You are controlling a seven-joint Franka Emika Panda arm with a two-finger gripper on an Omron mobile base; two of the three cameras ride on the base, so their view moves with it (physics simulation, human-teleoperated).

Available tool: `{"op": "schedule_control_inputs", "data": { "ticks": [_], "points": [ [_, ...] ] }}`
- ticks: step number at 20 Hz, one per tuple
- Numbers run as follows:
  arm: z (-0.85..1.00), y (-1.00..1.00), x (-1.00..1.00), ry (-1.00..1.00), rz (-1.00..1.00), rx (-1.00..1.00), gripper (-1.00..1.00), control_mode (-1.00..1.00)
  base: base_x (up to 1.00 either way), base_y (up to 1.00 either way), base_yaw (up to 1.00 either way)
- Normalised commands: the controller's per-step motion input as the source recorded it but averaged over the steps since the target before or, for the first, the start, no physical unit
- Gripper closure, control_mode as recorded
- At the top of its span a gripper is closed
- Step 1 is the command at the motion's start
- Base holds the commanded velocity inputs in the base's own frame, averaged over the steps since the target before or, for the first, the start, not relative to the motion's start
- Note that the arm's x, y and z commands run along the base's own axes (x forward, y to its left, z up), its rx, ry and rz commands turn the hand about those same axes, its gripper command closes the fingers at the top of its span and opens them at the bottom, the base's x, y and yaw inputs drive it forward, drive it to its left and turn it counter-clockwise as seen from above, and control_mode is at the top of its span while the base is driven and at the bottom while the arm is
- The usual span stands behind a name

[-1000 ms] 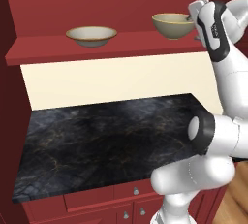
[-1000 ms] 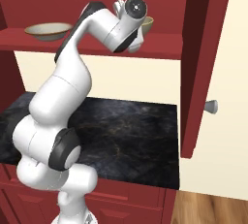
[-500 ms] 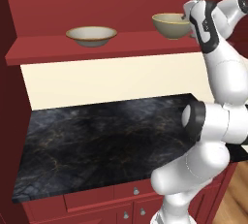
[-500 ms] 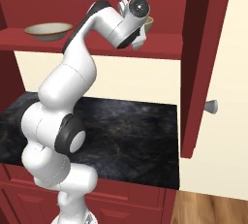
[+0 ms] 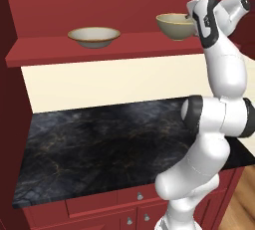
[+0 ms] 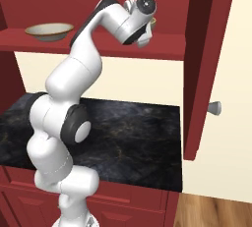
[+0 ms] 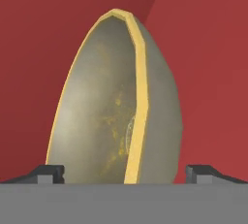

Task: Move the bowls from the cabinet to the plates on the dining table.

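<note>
- Rises white from the base, folds at a dark elbow joint, then climbs steeply to shelf height.
- Wrist bent over at the top, hand rolled onto its side.
- Gripper (image 7: 124, 173) spread wide, jaws well apart, dark fingertips (image 7: 48, 173) standing at either side of the frame in the hand view.
- Nothing pinched between the fingers.

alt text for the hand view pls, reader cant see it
A deep olive-tan bowl with a yellow-gold rim sits close up between the two dark fingertips of the open claw. Behind it are the dark red walls of the cabinet.
</note>
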Motion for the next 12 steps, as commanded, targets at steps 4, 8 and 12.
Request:
{"op": "schedule_control_inputs", "data": {
  "ticks": [4,8,12],
  "points": [
    [0.00,0.00,0.00,0.00,0.00,0.00,1.00,-1.00,0.00,0.00,0.00],
    [0.00,0.00,0.00,0.00,0.00,0.00,1.00,-1.00,0.00,0.00,0.00],
    [0.00,0.00,0.00,0.00,0.00,0.00,1.00,-1.00,0.00,0.00,0.00]
  ]
}}
